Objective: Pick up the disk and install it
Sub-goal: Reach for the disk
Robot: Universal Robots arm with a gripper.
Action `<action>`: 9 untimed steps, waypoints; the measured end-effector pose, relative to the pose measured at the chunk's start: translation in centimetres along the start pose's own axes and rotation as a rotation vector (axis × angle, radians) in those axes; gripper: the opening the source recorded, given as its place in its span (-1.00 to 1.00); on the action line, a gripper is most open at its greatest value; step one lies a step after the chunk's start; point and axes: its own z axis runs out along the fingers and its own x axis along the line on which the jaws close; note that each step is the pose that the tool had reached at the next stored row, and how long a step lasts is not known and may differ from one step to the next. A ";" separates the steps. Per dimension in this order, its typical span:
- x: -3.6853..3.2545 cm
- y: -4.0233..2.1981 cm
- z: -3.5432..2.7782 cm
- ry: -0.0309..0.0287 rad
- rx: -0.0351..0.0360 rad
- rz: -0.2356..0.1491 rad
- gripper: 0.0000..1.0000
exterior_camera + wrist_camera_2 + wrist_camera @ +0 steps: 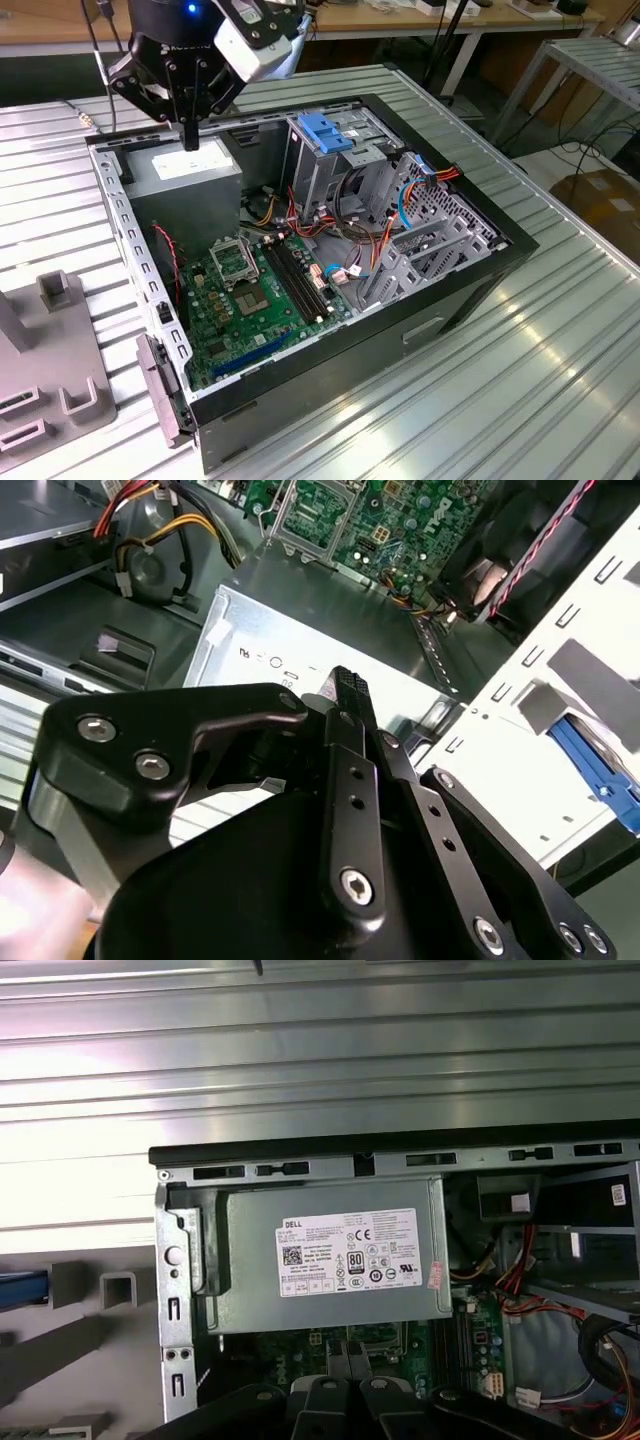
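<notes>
Arm is stationed with the gripper point(190, 138) over the open computer case point(520, 245), directly above the power supply point(185, 175). In the first wrist view the supply's white sticker point(350, 1252) lies just ahead of the fingertips. The gripper is drawn narrow, pads together, nothing between them.

The disk point(588, 765) is not in hand. I read the blue edge in the second wrist view as its carrier frame, outside the case, past the side wall. In the first wrist view a matching blue strip point(22, 1288) sits by the grey fixture point(115, 1290). I cannot see the label, nor how the disk is seated.

Judgement: the step in hand is the reach for the disk, and the pickup is not begun. To do it well I want:
- the arm high enough to clear the case wall on the crossing;
- the gripper spread wide before any descent;
- the pads squared to the frame's edges, not to the label face.

The blue clip point(325, 130) on the drive cage point(335, 165) is not the target.
</notes>
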 end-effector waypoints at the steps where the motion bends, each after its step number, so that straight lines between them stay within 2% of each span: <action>1: 0.09 -0.01 0.00 0.0000 0.0000 0.000 -0.80; 9: 1.07 -0.08 -0.02 0.0000 0.0000 0.000 -0.80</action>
